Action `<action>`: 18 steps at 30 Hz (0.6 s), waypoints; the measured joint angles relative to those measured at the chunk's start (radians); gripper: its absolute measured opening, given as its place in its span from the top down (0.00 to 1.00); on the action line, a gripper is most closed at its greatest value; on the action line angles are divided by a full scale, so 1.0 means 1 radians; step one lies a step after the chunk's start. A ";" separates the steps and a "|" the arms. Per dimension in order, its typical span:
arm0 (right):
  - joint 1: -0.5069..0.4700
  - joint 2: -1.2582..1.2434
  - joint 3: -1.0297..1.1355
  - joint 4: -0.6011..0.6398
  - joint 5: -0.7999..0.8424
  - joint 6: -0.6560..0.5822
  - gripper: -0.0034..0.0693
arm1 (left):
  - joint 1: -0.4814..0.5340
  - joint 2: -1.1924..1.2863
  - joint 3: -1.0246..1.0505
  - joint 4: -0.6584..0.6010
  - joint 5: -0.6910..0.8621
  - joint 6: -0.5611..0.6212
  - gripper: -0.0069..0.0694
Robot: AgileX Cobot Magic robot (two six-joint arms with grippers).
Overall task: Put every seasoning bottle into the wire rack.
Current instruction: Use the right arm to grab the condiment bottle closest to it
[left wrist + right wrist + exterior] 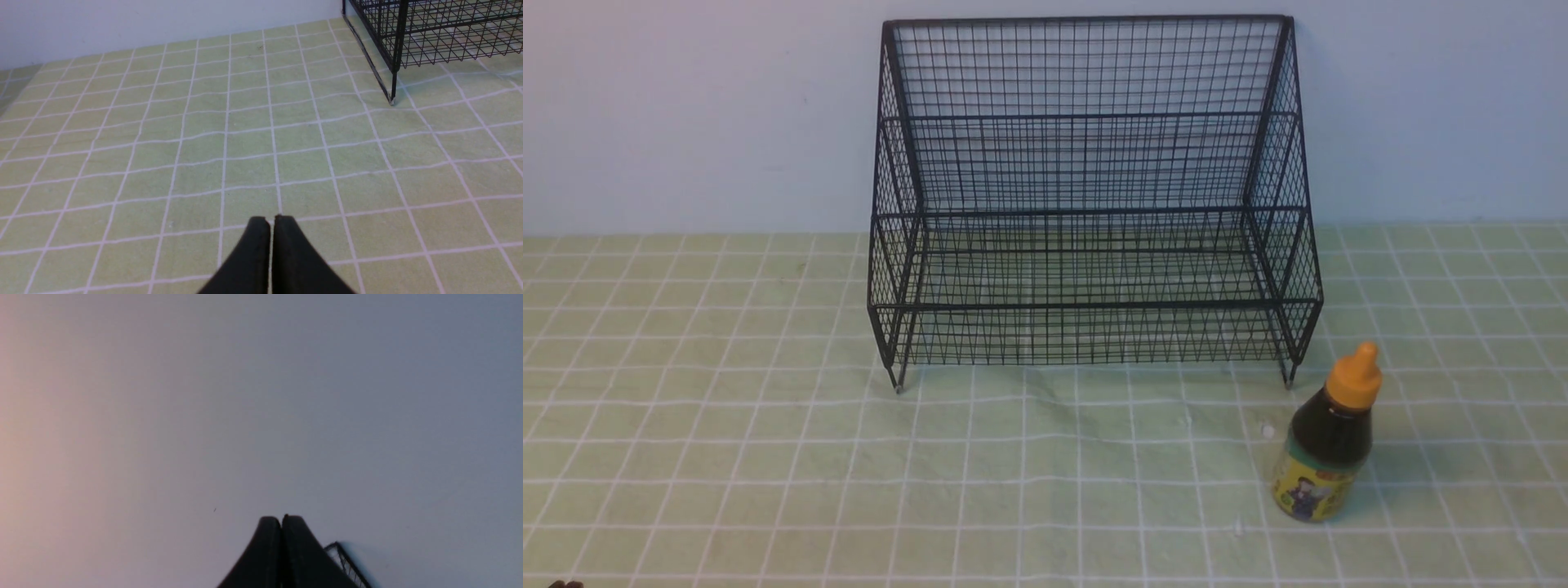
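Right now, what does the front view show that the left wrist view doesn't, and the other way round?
Front view only: the seasoning bottle, standing on the green checked cloth near the front right foot of the wire rack, plus the rack's full width and tall grid back. Left wrist view only: a close look at the left gripper, jaws shut with nothing between them. Both: the rack's front left corner with its foot, and the green checked cloth.
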 joint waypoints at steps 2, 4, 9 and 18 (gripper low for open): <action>0.000 0.132 -0.172 -0.058 0.189 -0.028 0.97 | 0.000 0.000 0.000 0.000 0.000 0.000 0.92; 0.000 0.291 -0.367 -0.097 0.427 -0.063 0.97 | 0.000 0.000 0.000 0.000 0.000 0.000 0.92; 0.000 0.687 -0.711 -0.128 0.893 -0.190 0.97 | 0.000 0.000 0.000 0.000 0.000 0.000 0.92; 0.082 1.196 -1.050 -0.141 1.245 -0.298 0.97 | 0.000 0.000 0.000 0.000 0.000 0.000 0.92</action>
